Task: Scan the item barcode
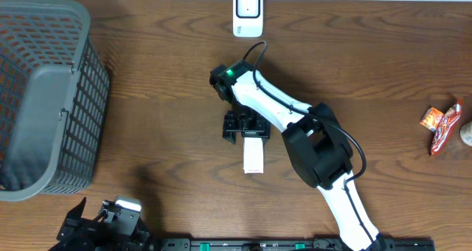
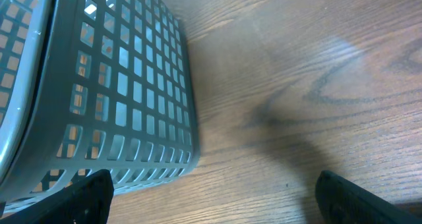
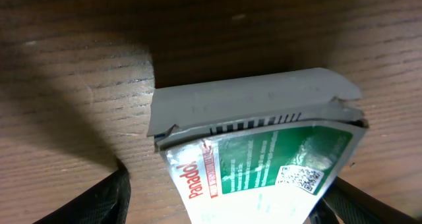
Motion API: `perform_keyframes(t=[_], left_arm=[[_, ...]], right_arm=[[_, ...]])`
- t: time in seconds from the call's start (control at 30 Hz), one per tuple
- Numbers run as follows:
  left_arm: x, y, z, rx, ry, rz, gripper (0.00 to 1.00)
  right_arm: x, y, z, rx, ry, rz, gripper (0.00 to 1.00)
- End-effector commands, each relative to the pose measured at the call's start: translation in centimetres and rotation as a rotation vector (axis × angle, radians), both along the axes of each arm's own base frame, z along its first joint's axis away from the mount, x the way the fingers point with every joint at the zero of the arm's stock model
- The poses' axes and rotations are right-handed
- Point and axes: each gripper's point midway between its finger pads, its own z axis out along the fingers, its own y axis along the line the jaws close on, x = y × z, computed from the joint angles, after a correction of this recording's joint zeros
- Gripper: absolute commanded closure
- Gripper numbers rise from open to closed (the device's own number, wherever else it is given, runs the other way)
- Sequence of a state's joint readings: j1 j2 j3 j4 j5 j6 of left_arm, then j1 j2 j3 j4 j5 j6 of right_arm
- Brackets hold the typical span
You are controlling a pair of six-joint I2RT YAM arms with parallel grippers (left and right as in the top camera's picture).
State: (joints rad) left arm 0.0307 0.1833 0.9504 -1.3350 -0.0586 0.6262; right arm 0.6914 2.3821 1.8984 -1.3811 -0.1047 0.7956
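Right wrist view shows you the right fingers [image 3: 99, 201] spread apart around the medicine box [image 3: 264, 151] on the counter [image 3: 264, 33]. Your left fingers [image 2: 86, 197] stand wide apart.

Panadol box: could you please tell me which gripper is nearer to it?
Right. The right gripper hovers over the box, fingers either side; the left gripper sits far away beside the basket.

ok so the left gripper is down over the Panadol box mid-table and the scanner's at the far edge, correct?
Wrong arm: it's the right gripper down over the Panadol box mid-table; the left gripper sits near the basket. The overhead view shows it. The scanner is at the far edge, as you said.
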Motion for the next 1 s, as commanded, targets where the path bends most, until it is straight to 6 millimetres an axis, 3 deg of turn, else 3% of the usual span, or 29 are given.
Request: perform_keyframes(t=[0.0,0.2,0.5,0.7,0.97], left_arm=[[-0.04,0.05,0.11,0.004,-0.004,-0.001,0.02],[-0.04,0.05,0.11,0.004,-0.004,-0.001,0.02],[-0.04,0.05,0.11,0.004,-0.004,-0.001,0.02],[-0.04,0.05,0.11,0.004,-0.004,-0.001,0.02],[-0.04,0.05,0.11,0.004,-0.004,-0.001,0.02]], right_arm=[[-0.86,-2.41,-3.29,-0.100,0.046,0.018,0.22],[-0.62,-2.78,-3.29,-0.118,0.034,0.028,0.34],[-0.38,-3.15,-3.28,-0.139,0.018,0.042,0.37],[-0.22,-3.35,-3.27,-0.151,0.010,0.047,0.49],[-0.22,-3.36,-3.26,-0.150,0.010,0.047,0.53]])
